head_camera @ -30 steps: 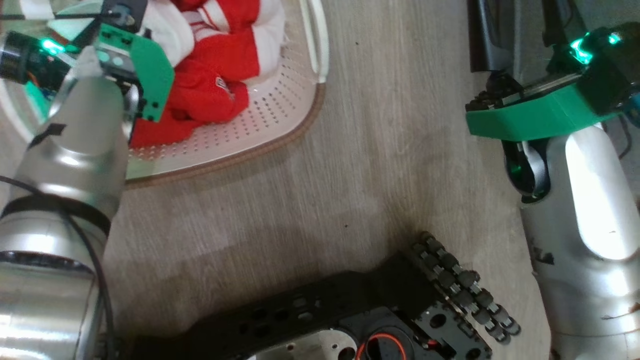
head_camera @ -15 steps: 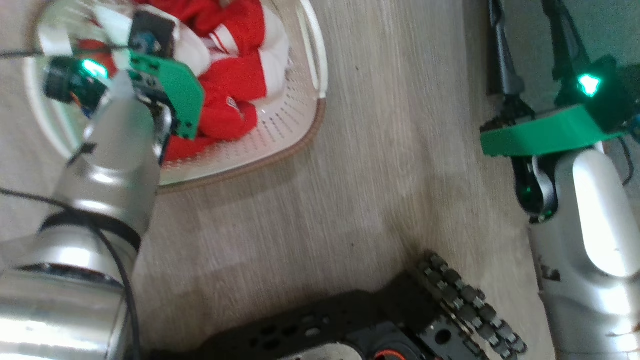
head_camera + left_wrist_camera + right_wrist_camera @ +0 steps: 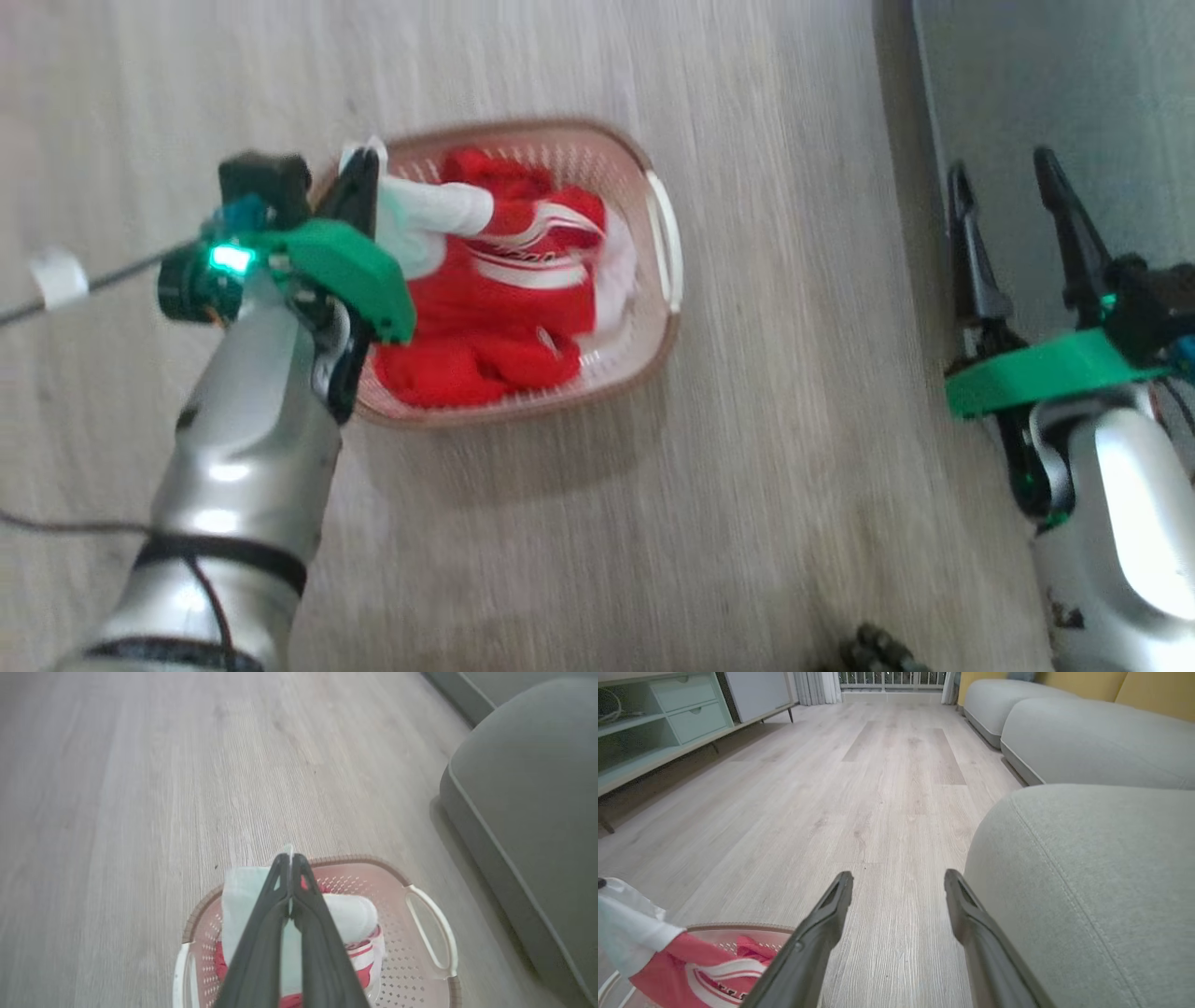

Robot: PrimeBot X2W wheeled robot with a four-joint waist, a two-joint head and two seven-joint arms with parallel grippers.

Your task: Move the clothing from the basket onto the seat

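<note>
The cream basket (image 3: 653,308) with its brown rim stands on the wooden floor, holding the red and white clothing (image 3: 495,317). My left gripper (image 3: 366,173) sits over the basket's left end, shut on a white part of the clothing (image 3: 345,914) that is pulled up and stretched from the pile. In the left wrist view its fingers (image 3: 261,933) meet at the tip over the basket (image 3: 420,970). My right gripper (image 3: 997,166) hangs open and holds nothing, at the edge of the grey-green seat (image 3: 1055,75). In the right wrist view, the seat (image 3: 1087,868) lies right of the right gripper (image 3: 899,877).
More grey cushions (image 3: 1087,751) with yellow backs (image 3: 1153,690) run along the right. A pale cabinet (image 3: 654,723) stands far left across the wooden floor (image 3: 887,788). My base's wheel (image 3: 873,649) shows at the bottom edge.
The head camera has risen, so the basket looks smaller and farther. My left gripper has come up from the pile with the white cloth drawn after it.
</note>
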